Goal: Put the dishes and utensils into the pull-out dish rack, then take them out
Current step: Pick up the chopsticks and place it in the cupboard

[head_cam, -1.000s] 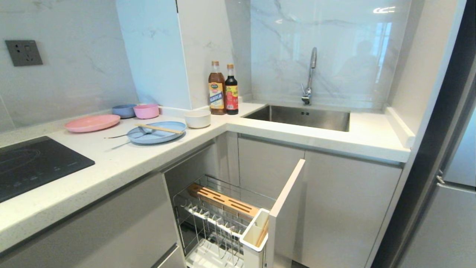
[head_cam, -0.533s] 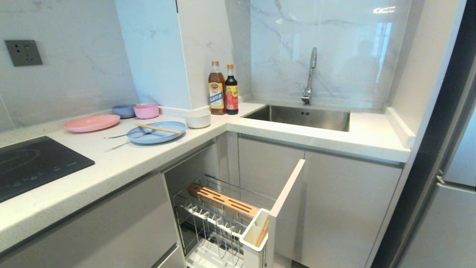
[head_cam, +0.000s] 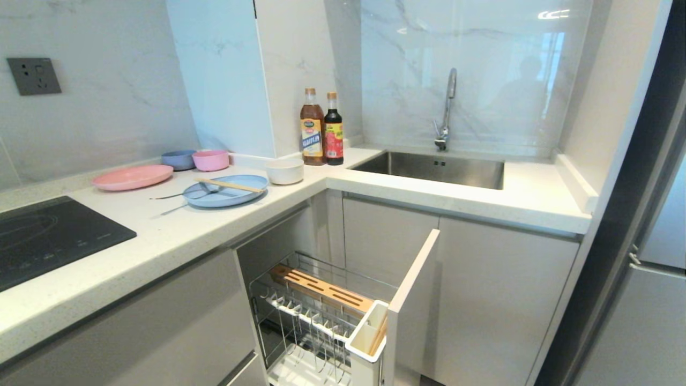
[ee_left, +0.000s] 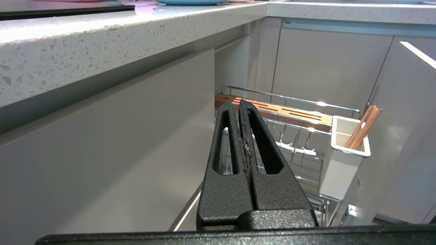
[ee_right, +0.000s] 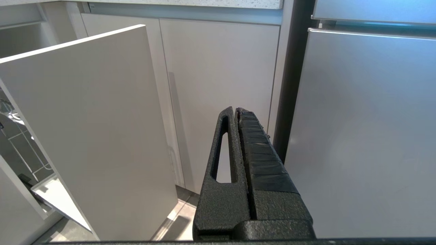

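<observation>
Chrome wire forms the rack (head_cam: 316,316), which is pulled out from under the counter (head_cam: 177,230) with its narrow front (head_cam: 412,300) standing clear of the cabinets. A slotted wooden strip (head_cam: 321,289) is seen along the rack's back edge, and a white cup (head_cam: 367,338) is set at the corner beside the front; wooden sticks (ee_left: 362,127) are leaned inside that cup. No dish is seen among the wire dividers. On the counter, the blue plate (head_cam: 225,191) is placed near the corner, with the chopsticks (head_cam: 229,185) laid across it and the fork (head_cam: 182,194) resting partly on its rim, handle out over the counter. The cream bowl (head_cam: 284,171) is set just beside the plate, toward 2 bottles (head_cam: 321,128). A pink plate (head_cam: 133,177) and 2 small bowls, 1 blue (head_cam: 178,159) and 1 pink (head_cam: 210,160), are kept farther along by the wall. The left gripper (ee_left: 240,105) is held low in front of the rack, below counter level, its fingers pressed together on nothing. The right gripper (ee_right: 235,114) is held low before the cabinet doors beside the rack's front, fingers likewise pressed together and empty. Neither arm is seen from the head camera.
</observation>
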Tool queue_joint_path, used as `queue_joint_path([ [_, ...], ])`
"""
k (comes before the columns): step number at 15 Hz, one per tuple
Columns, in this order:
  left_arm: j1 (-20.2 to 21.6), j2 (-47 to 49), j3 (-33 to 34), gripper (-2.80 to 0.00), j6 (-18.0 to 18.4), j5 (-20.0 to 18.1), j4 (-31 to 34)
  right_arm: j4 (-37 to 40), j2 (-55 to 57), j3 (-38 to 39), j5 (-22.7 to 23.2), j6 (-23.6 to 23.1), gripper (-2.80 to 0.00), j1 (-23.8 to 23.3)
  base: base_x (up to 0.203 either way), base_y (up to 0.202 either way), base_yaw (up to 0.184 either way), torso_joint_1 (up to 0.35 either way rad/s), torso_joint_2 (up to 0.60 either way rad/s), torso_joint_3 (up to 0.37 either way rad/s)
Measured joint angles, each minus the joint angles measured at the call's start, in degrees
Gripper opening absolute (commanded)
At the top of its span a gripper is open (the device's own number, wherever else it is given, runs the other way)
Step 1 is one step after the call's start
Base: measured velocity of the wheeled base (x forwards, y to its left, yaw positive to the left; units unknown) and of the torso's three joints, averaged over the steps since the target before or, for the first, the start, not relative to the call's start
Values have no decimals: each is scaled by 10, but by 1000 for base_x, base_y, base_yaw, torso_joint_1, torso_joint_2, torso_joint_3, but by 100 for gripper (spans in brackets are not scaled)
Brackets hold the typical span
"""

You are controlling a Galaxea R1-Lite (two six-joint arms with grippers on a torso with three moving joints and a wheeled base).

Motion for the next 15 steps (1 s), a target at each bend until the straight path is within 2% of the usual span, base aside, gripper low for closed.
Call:
queue_joint_path([
  [15,0,0,0,-280,1,-1,2,0,0,0,0,0,-280,0,0,0,0,4,2,-182],
])
